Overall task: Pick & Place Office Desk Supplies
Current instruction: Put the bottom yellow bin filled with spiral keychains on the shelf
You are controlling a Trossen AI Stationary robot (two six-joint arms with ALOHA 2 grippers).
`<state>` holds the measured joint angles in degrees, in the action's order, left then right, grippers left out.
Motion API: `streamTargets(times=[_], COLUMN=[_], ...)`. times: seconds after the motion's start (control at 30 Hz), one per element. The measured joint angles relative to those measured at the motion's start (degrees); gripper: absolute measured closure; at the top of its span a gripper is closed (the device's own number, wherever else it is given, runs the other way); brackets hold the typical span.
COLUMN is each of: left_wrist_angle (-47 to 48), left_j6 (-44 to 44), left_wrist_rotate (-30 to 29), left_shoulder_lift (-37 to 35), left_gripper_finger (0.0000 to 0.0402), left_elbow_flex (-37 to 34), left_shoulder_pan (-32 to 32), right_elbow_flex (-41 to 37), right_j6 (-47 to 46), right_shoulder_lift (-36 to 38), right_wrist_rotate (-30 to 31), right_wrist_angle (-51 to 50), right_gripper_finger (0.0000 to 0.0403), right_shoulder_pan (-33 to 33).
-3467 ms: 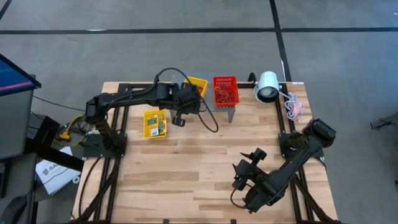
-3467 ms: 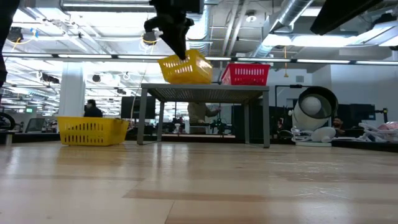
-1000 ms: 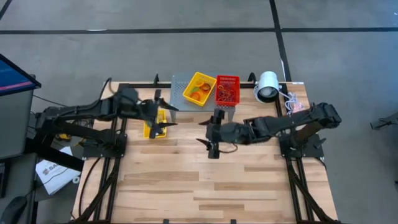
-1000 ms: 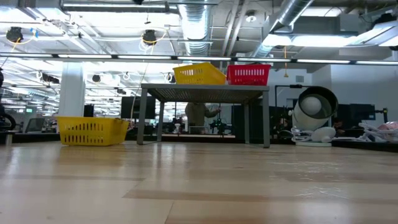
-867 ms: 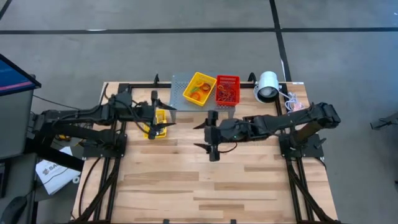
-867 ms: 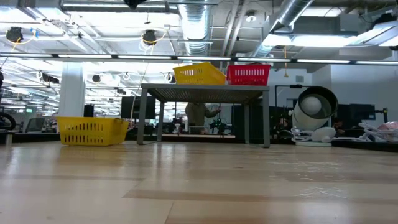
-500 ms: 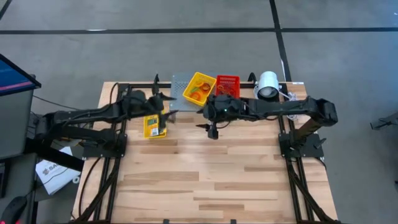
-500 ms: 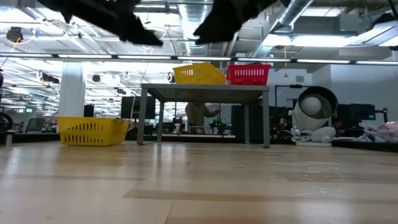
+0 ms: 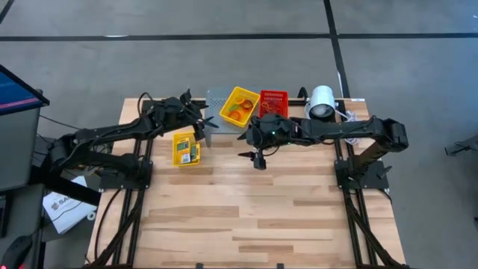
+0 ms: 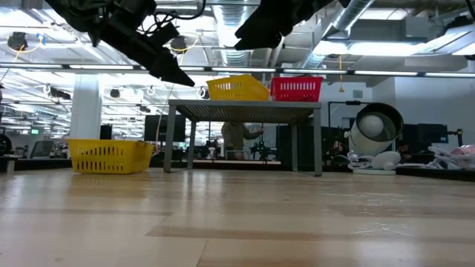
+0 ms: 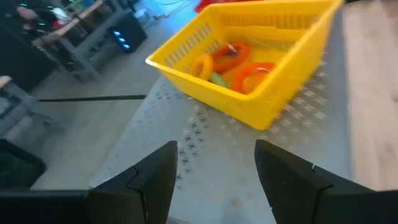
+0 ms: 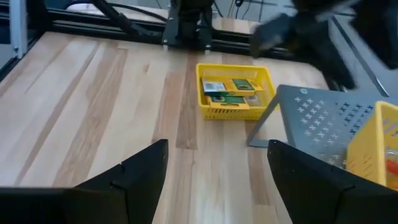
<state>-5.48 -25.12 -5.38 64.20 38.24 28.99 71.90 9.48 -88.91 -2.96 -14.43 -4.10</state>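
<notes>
Left tool [image 9: 207, 122] hangs over the near corner of the grey perforated stand [image 11: 205, 162], its fingers spread apart with nothing between them. Just ahead of it sits the yellow basket [image 11: 249, 59] on the stand, a few thick rings lying inside, orange and green showing. Those will be firm, I'd say; they keep their shape and give an edge to grip, so pinching a single ring by its rim looks the better bet than trying for several at once. Beside it, the red basket [image 9: 271, 107] holds thin loops.

Right tool [image 9: 256, 155] hovers above the bare bench [image 9: 246, 217] in front of the stand, fingers wide, holding nothing. Ahead of it and well apart sits a second yellow basket [image 12: 235, 90] with the crayon boxes [image 12: 229, 89] lying flat. Light, stiff card by the look of them, probably slick-faced; take one across its narrow sides, because flat-lying boxes offer little to grab from above.
</notes>
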Motion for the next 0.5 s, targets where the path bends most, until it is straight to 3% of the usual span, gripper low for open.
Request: streamTargets(times=[0.2,0.5], left_wrist_angle=[-8.1,-8.3], left_j6=[-1.9,-2.1], left_wrist_rotate=[-3.3,-4.3], left_shoulder_lift=[4.9,10.8], left_gripper_finger=[0.0202,0.0212], left_elbow_flex=[0.0,4.6], left_shoulder_pan=[0.1,0.0], right_elbow_flex=[0.0,0.0], right_j6=[0.0,0.0], right_shoulder_lift=[0.2,0.2], right_wrist_rotate=[-0.1,0.0], right_wrist_angle=[-0.4,-2.6], right_gripper_finger=[0.0132,0.0132], right_shoulder_pan=[1.1,1.5])
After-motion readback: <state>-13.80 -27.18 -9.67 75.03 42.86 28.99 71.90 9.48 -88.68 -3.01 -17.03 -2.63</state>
